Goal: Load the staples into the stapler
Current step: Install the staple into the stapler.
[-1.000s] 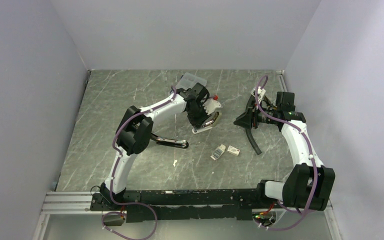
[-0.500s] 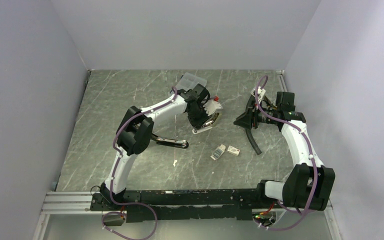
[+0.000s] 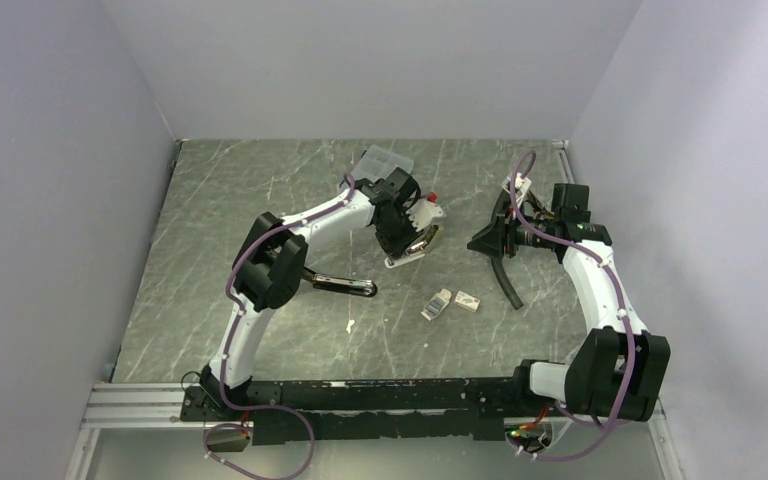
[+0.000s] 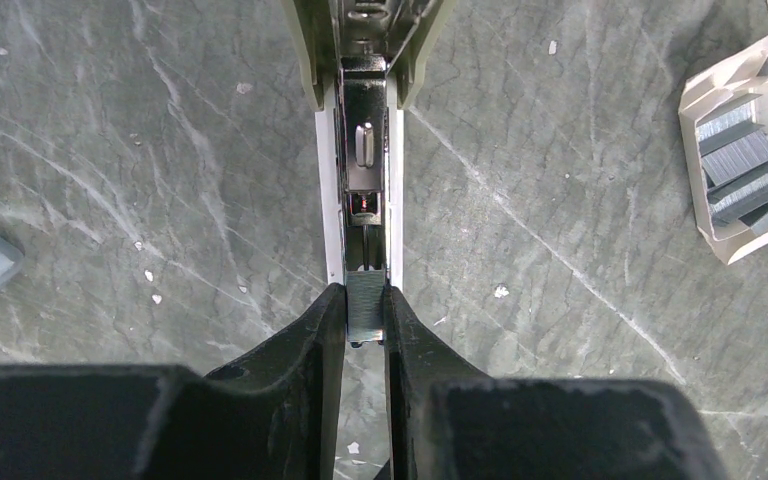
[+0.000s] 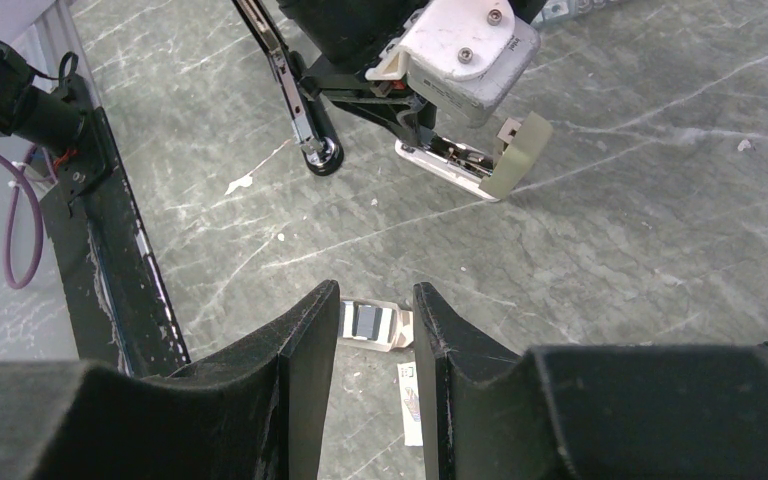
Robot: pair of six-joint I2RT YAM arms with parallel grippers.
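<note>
The stapler [image 3: 415, 243] lies opened on the table, its metal magazine channel [image 4: 364, 150] bare. My left gripper [image 4: 365, 305] is shut on a short silvery strip of staples [image 4: 365, 312]. It holds the strip at the near end of that channel, in line with it. More staples lie in the white cardboard tray [image 4: 738, 160], which also shows beside its sleeve [image 3: 468, 302] as a small box [image 3: 438, 303]. My right gripper [image 5: 375, 300] hangs open and holding nothing above the tray [image 5: 368, 322], right of the stapler [image 5: 460, 160].
A clear compartment case [image 3: 382, 162] stands behind the left gripper. A slim black and silver bar [image 3: 342, 286] lies left of the stapler. A black hose [image 3: 506, 282] curls under the right wrist. A white scrap [image 3: 349, 325] lies nearer the arm bases.
</note>
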